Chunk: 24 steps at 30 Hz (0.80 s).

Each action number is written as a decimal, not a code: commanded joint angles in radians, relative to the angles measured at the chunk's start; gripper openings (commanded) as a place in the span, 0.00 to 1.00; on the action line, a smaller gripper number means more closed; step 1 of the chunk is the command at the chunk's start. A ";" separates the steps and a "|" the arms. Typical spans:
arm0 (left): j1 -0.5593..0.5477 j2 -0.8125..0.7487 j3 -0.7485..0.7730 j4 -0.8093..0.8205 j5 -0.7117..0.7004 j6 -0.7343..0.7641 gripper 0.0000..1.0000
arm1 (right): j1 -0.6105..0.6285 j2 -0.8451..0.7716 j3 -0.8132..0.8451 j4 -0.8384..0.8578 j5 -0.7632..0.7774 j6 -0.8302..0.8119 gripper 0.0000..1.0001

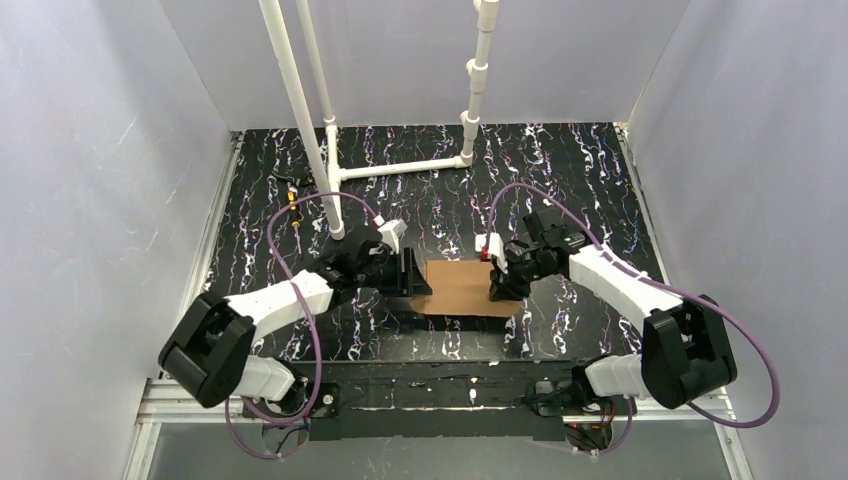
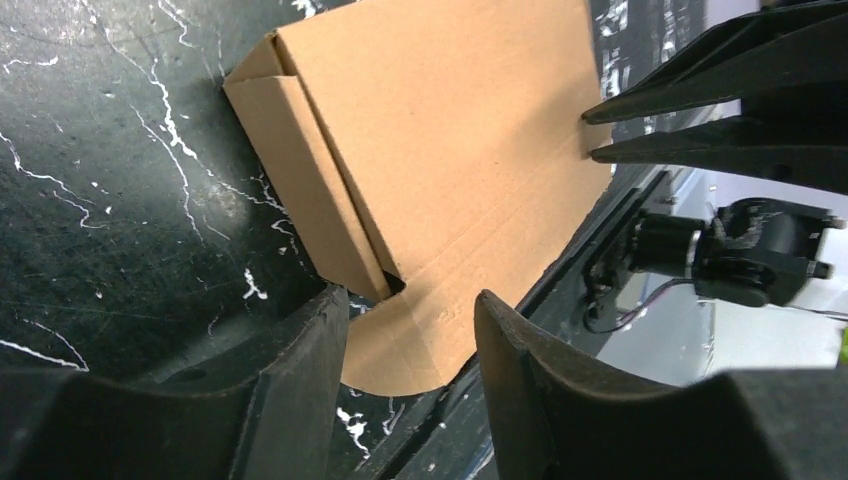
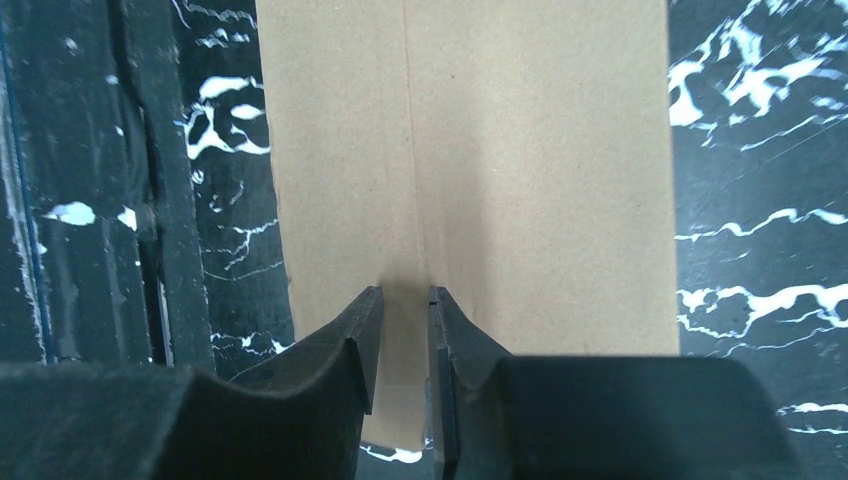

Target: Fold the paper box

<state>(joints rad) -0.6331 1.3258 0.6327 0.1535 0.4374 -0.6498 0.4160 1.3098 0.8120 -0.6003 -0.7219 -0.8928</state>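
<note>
Foremost, the left end effector [image 2: 410, 300]: fingers spread and released, straddling a rounded corner tab of the paper box [image 2: 450, 130]; box lies mostly flat at mid-tabletop [image 1: 580, 180] between both arms, with one narrow side flap folded on the side nearest the left arm; plain brown cardboard, judged light, stiff across its panels, pliant along scored creases, apt to slide on the smooth surface; best taken by flap edges while the base is pinned; right end effector [image 3: 400, 295]: fingers nearly together over a crease, grasp cannot be told; white pipe frame [image 1: 400, 168] stands behind.
</note>
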 commanded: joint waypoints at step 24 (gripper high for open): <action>-0.008 -0.134 0.026 -0.100 -0.154 0.015 0.59 | -0.149 -0.049 0.069 -0.077 -0.147 0.036 0.65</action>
<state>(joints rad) -0.6495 1.2732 0.6918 0.0376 0.2886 -0.6334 0.3214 1.3113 0.8413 -0.6544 -0.7628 -0.8669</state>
